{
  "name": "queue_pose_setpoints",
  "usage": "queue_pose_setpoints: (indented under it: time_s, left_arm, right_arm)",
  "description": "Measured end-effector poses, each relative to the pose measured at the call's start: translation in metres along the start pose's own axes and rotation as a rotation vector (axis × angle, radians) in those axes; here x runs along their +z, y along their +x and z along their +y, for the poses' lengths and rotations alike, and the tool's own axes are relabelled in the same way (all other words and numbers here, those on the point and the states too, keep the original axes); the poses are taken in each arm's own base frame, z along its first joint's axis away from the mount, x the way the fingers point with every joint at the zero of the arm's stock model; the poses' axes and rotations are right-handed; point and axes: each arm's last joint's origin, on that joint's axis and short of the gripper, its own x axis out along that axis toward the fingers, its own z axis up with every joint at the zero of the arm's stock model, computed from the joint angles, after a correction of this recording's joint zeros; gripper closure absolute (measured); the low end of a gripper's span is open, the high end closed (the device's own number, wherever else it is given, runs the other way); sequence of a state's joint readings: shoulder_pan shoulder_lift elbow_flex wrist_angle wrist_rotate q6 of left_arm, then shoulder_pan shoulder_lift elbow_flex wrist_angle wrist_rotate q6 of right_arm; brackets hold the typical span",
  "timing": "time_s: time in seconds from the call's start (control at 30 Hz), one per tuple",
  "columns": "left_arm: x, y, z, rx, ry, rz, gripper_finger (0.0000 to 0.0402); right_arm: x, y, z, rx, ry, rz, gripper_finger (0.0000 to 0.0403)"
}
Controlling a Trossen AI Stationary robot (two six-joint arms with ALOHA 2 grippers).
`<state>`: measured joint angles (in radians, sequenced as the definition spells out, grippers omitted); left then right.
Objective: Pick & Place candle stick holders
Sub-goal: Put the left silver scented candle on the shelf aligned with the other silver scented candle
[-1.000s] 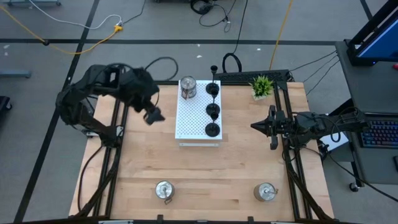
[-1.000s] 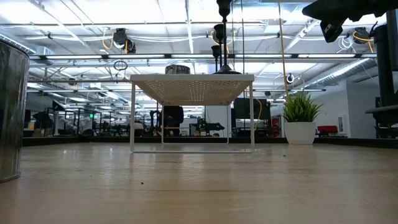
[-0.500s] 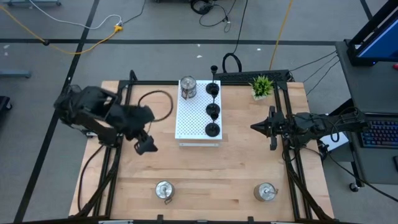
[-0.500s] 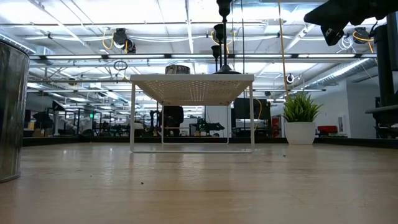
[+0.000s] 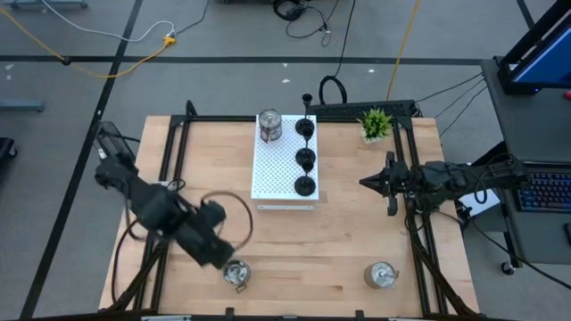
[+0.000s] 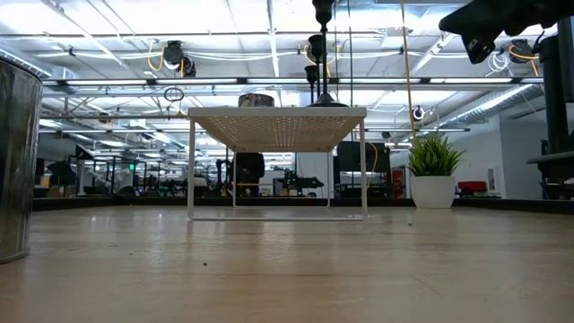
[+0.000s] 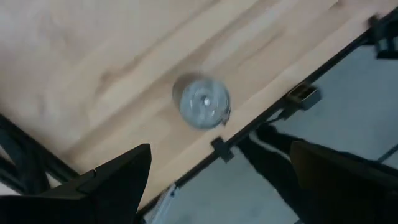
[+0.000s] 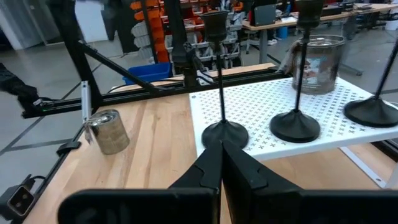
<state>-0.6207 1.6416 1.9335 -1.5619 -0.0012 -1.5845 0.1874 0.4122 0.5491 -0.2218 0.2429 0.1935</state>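
hanging high over the front-left part of the desk (image 5: 294, 241), the left claw (image 5: 214, 252) sits just beside a silver candle stick holder (image 5: 235, 273), which stands near the desk's front edge. its wrist view looks down on that same silver holder (image 7: 204, 102) between two dark fingers (image 7: 115, 183) spread wide apart, so this claw is released and holds nothing.

the right claw (image 5: 368, 181) waits at the right side of the desk, pointing toward the white perforated board (image 5: 275, 174); in its wrist view the fingers (image 8: 214, 163) are pressed together, clenched with nothing between them.

on the board stand three black candle stick holders in a row along its right side: one at the back (image 5: 305, 127), one in the middle (image 5: 305, 159), one at the front (image 5: 305, 185). a second silver holder (image 5: 269, 126) stands on the board's back-left corner. a third silver holder (image 5: 381, 274) stands on the desk near the front-right, well apart from both claws.

a small green potted plant (image 5: 376, 122) stands at the desk's back-right corner, and in the low view it (image 6: 434, 170) shows to the right of the raised board (image 6: 278, 117).
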Motion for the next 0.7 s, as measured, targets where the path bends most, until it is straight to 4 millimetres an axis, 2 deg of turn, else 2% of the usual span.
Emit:
queue_pose_setpoints:
  time_s: [0.13,0.3,0.7]
  left_arm:
    - [-0.011,0.032,-0.011,0.104,-0.021,0.067,0.0011]
    - [-0.019,0.061,-0.022,0.185,-0.031,0.083,0.0011]
    - [-0.024,0.103,-0.041,0.242,-0.012,0.079,0.0007]
  right_arm:
    - [0.0,0.0,0.001,0.044,-0.004,0.009,0.0403]
    - [0.0,0.0,0.002,0.068,-0.005,0.013,0.0403]
    - [0.0,0.0,0.002,0.065,-0.024,0.012,0.0403]
